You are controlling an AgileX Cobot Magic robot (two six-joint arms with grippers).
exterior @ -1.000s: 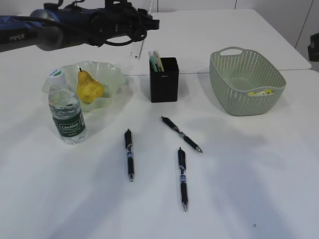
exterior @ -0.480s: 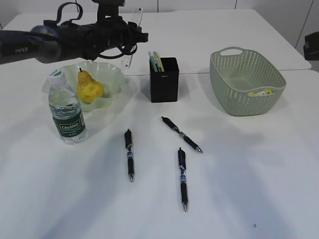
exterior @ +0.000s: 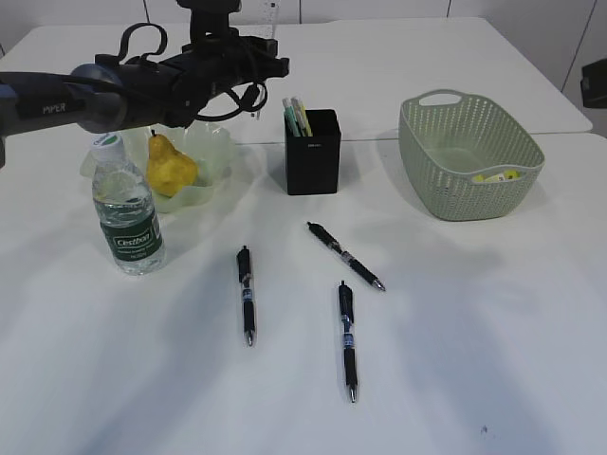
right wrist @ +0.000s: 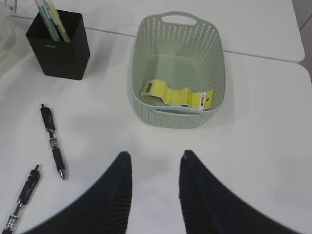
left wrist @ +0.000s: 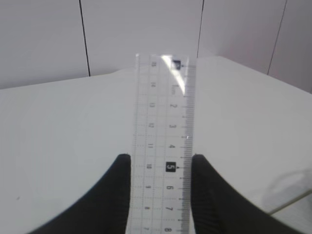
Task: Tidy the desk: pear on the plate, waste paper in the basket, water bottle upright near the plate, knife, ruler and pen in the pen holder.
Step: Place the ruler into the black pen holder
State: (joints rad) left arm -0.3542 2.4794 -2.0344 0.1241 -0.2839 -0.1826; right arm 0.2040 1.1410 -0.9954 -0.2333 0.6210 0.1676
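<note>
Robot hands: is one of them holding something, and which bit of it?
Yes. The left gripper holds the clear ruler, fingers pinching its long edges near the middle. The right gripper holds nothing.

pear (exterior: 171, 166) on plate (exterior: 220, 144), bottle (exterior: 126, 211) before it, pen holder (exterior: 313, 152) left of basket (exterior: 469, 156).

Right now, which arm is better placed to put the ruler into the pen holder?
The left. Its gripper is shut on the ruler, lifted behind the plate, beside the pen holder. The right gripper hangs empty before the basket.
</note>
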